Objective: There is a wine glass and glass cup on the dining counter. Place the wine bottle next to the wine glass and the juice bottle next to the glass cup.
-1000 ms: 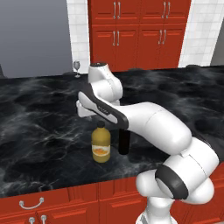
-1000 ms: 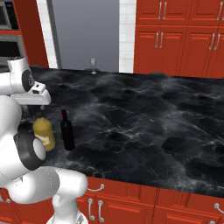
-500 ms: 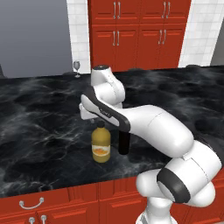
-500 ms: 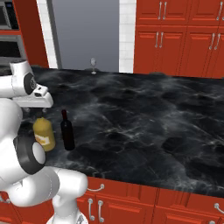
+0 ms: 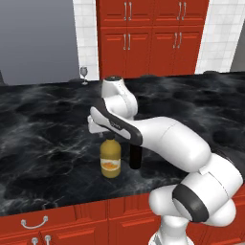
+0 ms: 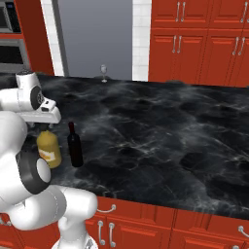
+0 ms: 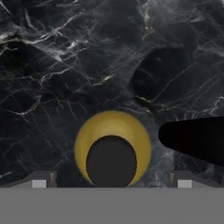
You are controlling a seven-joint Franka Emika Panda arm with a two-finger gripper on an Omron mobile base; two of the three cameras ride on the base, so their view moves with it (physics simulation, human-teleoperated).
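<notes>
- Where arm reaches out: long glossy black stone dining counter [image 5: 48,124] with white veining, over red cabinet fronts [image 5: 62,225]; more red cabinets [image 6: 204,44] behind, beside a grey panel [image 6: 95,34].
- Over near part of that top: white Franka arm [image 5: 162,139], hand pointing straight down.
- Slim, tall, nearly black wine bottle [image 6: 74,146] with narrow neck and dark red top: upright on counter near front edge, just beside the yellow one, apart from it; partly hidden by arm in left base view [image 5: 136,157].
- Squat yellow-orange juice bottle [image 5: 110,159] with black cap and orange-and-white label: upright on counter, directly under the hand; seen from above in hand view [image 7: 112,151], cap centred low between the tips.
- Two-finger gripper [image 7: 111,183]: jaws spread wide, one tip either side of the cap, not touching it, nothing held.
- Small clear stemmed wine glass [image 5: 84,74] with round foot: upright at far edge of counter, well apart from both bottles; also in right base view [image 6: 103,73].
</notes>
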